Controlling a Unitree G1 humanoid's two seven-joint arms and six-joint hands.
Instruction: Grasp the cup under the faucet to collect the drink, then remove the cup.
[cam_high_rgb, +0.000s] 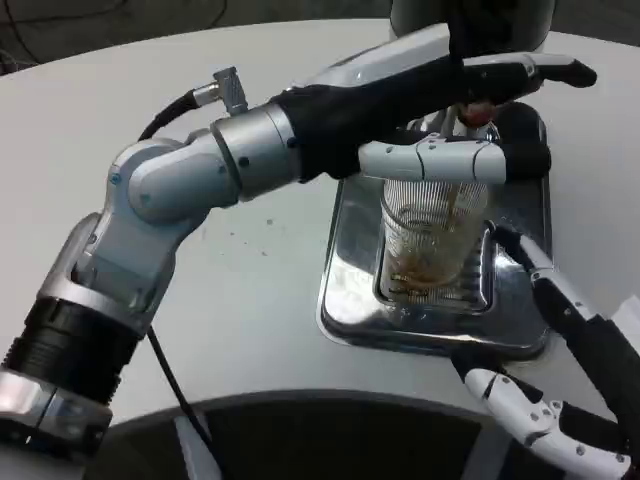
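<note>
A clear ribbed cup (430, 235) stands upright on the grate of a silver drip tray (350, 300), with a little brown drink in its bottom. Just above it is the faucet (478, 112) with a red part. My left hand (470, 110) reaches across from the left to the faucet. Its fingers are stretched out and apart, one above the faucet and one held well above the cup. My right hand (560, 340) is at the lower right with its fingers spread. One fingertip (508, 240) is at the cup's right side, and the thumb sits in front of the tray.
The dispenser body (470, 20) rises behind the tray at the top. My left forearm (200, 170) and a black cable cross the white table (250, 280). The table's near edge curves along the bottom.
</note>
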